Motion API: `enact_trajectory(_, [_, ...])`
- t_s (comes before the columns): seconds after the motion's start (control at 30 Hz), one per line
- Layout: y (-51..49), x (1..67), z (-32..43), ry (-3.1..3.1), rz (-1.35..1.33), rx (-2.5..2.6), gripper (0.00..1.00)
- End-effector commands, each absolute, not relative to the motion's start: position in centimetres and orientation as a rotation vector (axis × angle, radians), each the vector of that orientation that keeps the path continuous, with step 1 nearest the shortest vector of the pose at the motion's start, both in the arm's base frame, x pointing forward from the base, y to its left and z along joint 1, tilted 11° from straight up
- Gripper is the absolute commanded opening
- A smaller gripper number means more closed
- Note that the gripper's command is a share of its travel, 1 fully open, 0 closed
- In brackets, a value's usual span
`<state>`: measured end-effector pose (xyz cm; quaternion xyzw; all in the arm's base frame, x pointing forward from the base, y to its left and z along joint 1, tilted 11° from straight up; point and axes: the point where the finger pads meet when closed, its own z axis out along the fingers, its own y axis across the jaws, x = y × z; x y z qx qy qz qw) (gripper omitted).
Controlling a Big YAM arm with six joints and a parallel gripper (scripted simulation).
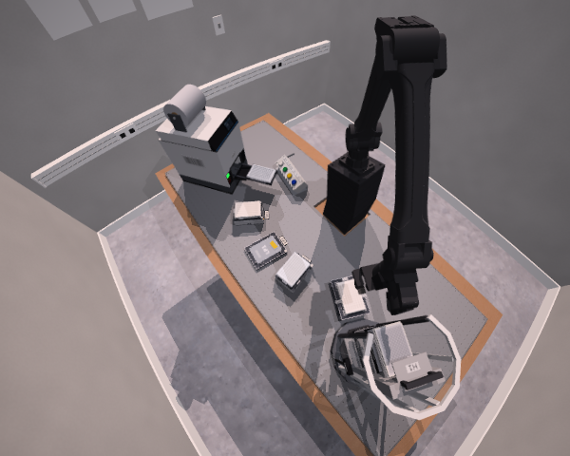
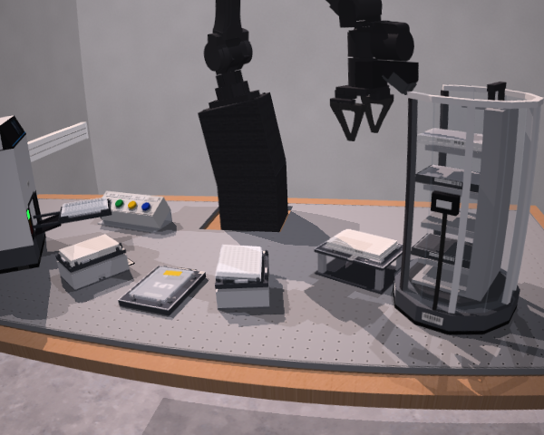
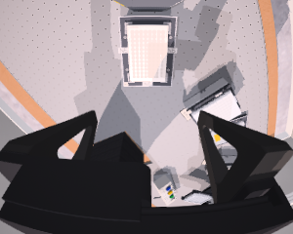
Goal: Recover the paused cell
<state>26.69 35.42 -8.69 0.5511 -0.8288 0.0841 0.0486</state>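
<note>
My gripper [image 2: 362,122] [image 3: 146,116] is open and empty. It hangs high above the recovery nest N6 [image 2: 349,271] [image 3: 123,58], just left of the plate hotel H1 [image 2: 490,210] [image 1: 412,365]. A pale plate [image 2: 364,242] [image 1: 351,298] [image 3: 148,49] lies on the nest. H1 holds plates on several shelves; a white one [image 2: 443,138] sits in the top slot and a dark one [image 2: 439,247] lower down. A shaker carries a white plate [image 2: 239,261] [image 1: 293,269]. Another shaker carries a plate [image 2: 89,247] [image 1: 247,210]. The lid park LP1 [image 2: 136,302] [image 1: 250,255] holds a lid [image 2: 162,285].
The sealer SEAL [image 1: 201,142] [image 2: 0,187] stands at the far left with a plate [image 2: 83,206] [image 1: 259,172] on its extended tray. The operator panel PANEL [image 2: 157,214] [image 1: 300,188] lies beside it. The arm's black base [image 2: 244,163] stands behind the deck's middle.
</note>
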Motion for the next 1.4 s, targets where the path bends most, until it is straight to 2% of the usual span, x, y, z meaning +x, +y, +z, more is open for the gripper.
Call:
enact_trajectory(0.0, [38.5, 27.7, -5.0, -2.587, 0.215, 1.722, 1.0])
enact_trajectory(0.7, [39.3, 27.5, 0.1, -2.589, 0.212, 1.725, 1.0])
enact_trajectory(1.37, [38.7, 27.4, -0.4, -2.582, 0.217, 1.717, 1.0])
